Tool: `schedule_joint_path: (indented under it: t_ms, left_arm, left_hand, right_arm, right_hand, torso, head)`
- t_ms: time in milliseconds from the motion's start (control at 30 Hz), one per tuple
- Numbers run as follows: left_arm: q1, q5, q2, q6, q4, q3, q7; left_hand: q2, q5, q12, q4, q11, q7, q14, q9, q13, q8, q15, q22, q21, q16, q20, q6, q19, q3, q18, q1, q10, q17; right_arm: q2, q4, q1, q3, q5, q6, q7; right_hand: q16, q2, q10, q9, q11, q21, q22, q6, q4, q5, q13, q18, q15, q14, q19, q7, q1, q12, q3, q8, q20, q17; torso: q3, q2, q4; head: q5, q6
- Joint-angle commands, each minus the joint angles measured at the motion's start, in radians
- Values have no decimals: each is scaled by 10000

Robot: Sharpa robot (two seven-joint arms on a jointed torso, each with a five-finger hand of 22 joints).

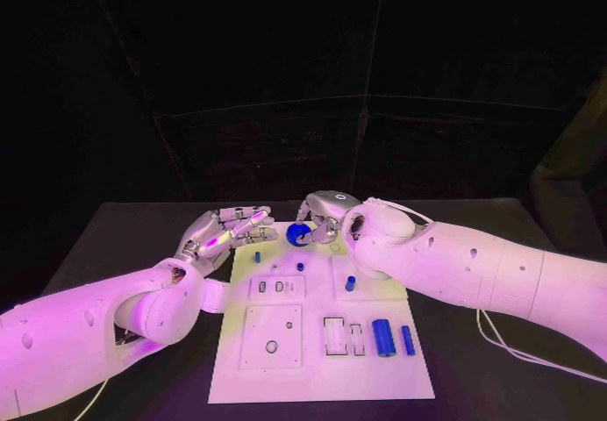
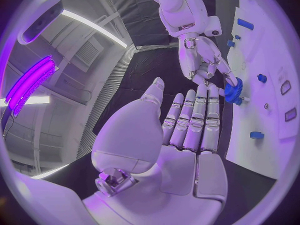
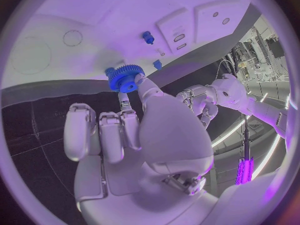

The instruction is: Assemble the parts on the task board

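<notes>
A blue gear [image 1: 300, 233] hangs over the far edge of the white task board [image 1: 317, 368]. My right hand [image 1: 324, 212] pinches it between thumb and a finger. The right wrist view shows the gear [image 3: 125, 78] at the fingertips of that hand [image 3: 144, 135], just off the board's edge [image 3: 94, 35]. My left hand [image 1: 234, 230] is beside the gear at the board's far left corner, holding nothing. In the left wrist view its fingers [image 2: 190, 120] are stretched flat and reach toward the gear [image 2: 234, 92] and the right hand [image 2: 203, 65].
Small blue pegs [image 1: 258, 258] [image 1: 300, 266] [image 1: 351, 283] stand on the board's far half. Two blue cylinders [image 1: 383, 338] [image 1: 407, 340] lie near its right edge, beside slotted recesses [image 1: 335, 336]. A cable [image 1: 532, 355] runs over the black table at the right.
</notes>
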Motion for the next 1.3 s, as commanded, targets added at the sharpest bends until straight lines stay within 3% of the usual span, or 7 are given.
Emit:
schedule_joint_path:
  t_ms: [33, 300, 500, 1033, 1133, 1200, 1300]
  left_arm:
    - [16, -62, 6, 86, 3, 9, 40]
    - [16, -62, 26, 80, -1, 10, 37]
    - [16, -63, 40, 80, -11, 10, 28]
    - [17, -64, 69, 95, -31, 10, 13]
    - [17, -64, 70, 103, -32, 10, 7]
    - [17, -64, 70, 107, -33, 10, 1]
    - [17, -64, 68, 106, -36, 10, -4]
  left_hand:
    - [119, -55, -40, -42, 43, 327, 63, -7, -11, -44, -1, -8, -56, -18, -12, 19, 61, 11, 60, 15, 57, -14]
    - [119, -55, -40, -42, 43, 327, 63, -7, -11, -44, -1, -8, -56, -18, -12, 19, 61, 11, 60, 15, 57, -14]
    - [119, -55, -40, -42, 43, 327, 63, -7, -11, -44, -1, -8, -56, -18, -12, 19, 61, 11, 60, 15, 57, -14]
    - [119, -55, -40, -42, 43, 327, 63, -7, -11, -44, -1, -8, -56, -18, -12, 19, 61, 11, 60, 15, 57, -14]
    - [119, -55, -40, -42, 43, 327, 63, -7, -11, -44, -1, -8, -56, -18, -12, 19, 61, 11, 60, 15, 57, -14]
    - [119, -55, -40, -42, 43, 327, 63, -7, -11, -44, -1, -8, -56, -18, -12, 19, 61, 11, 60, 15, 57, -14]
    - [129, -56, -54, -70, 43, 327, 69, -7, -12, -52, 0, -20, -73, -42, -12, 20, 71, 10, 61, 18, 58, -15]
  right_arm:
    - [178, -199, -6, -7, -143, 243, -22]
    - [507, -582, -54, -30, -301, 438, -144]
    - [650, -726, -64, -165, -362, 492, -191]
    - [937, -1035, -139, -209, -418, 371, -396]
    - [946, -1063, -144, -210, -426, 479, -417]
    - [942, -1065, -145, -210, -419, 618, -425]
    - [928, -1059, -147, -210, -349, 715, -432]
  right_hand:
    - [32, -37, 107, 4, -24, 61, 15, 216, 9, -25, 1008, -167, -53, 886, 51, -195, -124, -15, 79, -66, -41, 1810]
    - [32, -89, 92, -3, -12, 60, 13, 174, 0, -49, 991, -167, -43, 887, 50, -179, -166, -35, 87, -118, -34, 1814]
    - [29, -138, 54, -8, 7, 61, 22, 119, -13, -89, 942, -169, -29, 886, 52, -157, -207, -84, 101, -180, -24, 1810]
    - [34, -441, -117, -21, 257, 73, 71, -814, 56, -546, 750, -180, 184, 891, 58, 116, -652, -298, -149, -922, 164, 1843]
    - [36, -504, -164, -12, 342, 79, 84, -1063, 189, -830, 701, -182, 258, 893, 58, 203, -808, -350, -267, -1124, 235, 1852]
    - [38, -615, -179, 5, 395, 81, 86, -1134, 486, -1193, 695, -180, 312, 893, 52, 253, -1059, -359, -438, -1229, 294, 1860]
    - [35, -657, -185, 20, 429, 84, 85, -1143, 846, -1140, 704, -178, 348, 890, 45, 285, -1294, -353, -747, -1305, 339, 1850]
  torso:
    - [20, 5, -31]
    - [25, -2, -51]
    - [28, 3, -43]
    - [24, -3, -41]
    - [25, -2, -42]
    - [27, 0, -40]
    - [30, 2, -38]
  head:
    - [25, -14]
    - [22, -37]
    - [4, -50]
    - [12, -63]
    - [10, -64]
    - [4, -64]
    - [3, -65]
